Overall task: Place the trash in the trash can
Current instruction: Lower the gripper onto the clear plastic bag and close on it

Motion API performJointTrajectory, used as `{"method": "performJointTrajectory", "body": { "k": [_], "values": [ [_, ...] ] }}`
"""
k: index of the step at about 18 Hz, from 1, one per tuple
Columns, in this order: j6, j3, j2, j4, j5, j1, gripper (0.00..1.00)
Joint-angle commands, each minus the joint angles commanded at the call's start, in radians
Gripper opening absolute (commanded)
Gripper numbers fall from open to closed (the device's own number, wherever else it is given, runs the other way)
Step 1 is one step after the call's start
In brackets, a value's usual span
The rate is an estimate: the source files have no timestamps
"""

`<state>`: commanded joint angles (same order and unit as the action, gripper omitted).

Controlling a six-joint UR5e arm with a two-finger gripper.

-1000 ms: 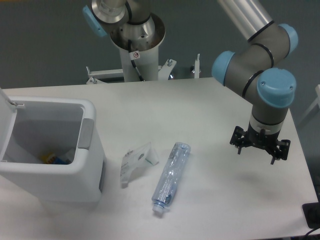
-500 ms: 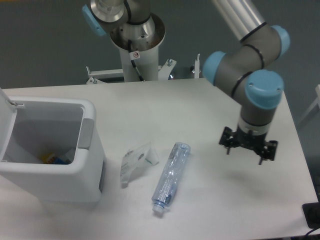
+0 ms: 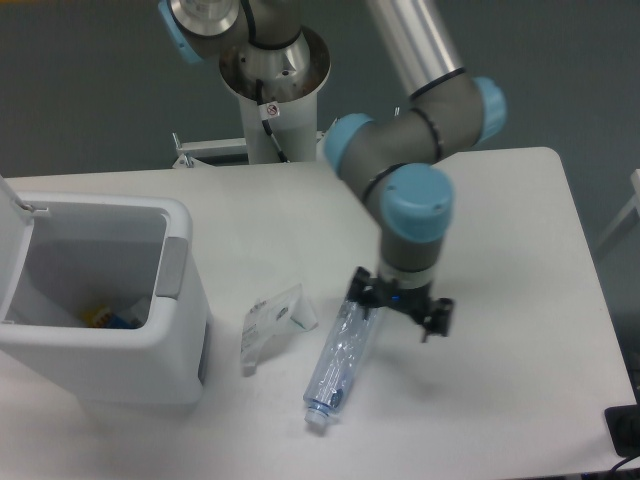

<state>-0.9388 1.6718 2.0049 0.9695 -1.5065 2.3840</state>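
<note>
Single fixed camera, high, in front of the table (image 3: 300, 215), looking down and toward the arm's base pedestal (image 3: 272, 90) at the far edge. Medium distance: most of the tabletop fits, left and near edges cropped. Trash can (image 3: 110, 300) sits at left foreground, partly cut off by the frame, its open inside visible from above. Bottle (image 3: 340, 355) and wrapper (image 3: 270, 322) lie low centre, closest to the lens. Gripper (image 3: 400, 310) seen from above and the front. Grey wall fills the background. No second view, so nothing shared.

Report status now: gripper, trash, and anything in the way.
Gripper open, empty, over bottle's upper end. Wrapper on table beside it. Can lid open. Nothing in the way.
</note>
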Motion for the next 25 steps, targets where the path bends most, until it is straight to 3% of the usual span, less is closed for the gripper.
{"method": "performJointTrajectory", "body": {
  "k": [5, 12, 14, 16, 21, 23, 25],
  "values": [
    [-0.012, 0.086, -0.064, 0.012, 0.096, -0.02, 1.0],
    [-0.011, 0.126, -0.045, 0.005, 0.115, -0.046, 0.97],
    [-0.009, 0.128, -0.037, 0.006, 0.114, -0.046, 0.63],
    [-0.003, 0.128, -0.023, 0.008, 0.114, -0.046, 0.38],
    [0.003, 0.126, -0.028, 0.015, 0.115, -0.046, 0.09],
    [0.003, 0.115, -0.034, 0.053, 0.118, -0.046, 0.01],
    [0.003, 0.085, -0.041, 0.127, 0.124, -0.04, 0.0]
  ]
}}
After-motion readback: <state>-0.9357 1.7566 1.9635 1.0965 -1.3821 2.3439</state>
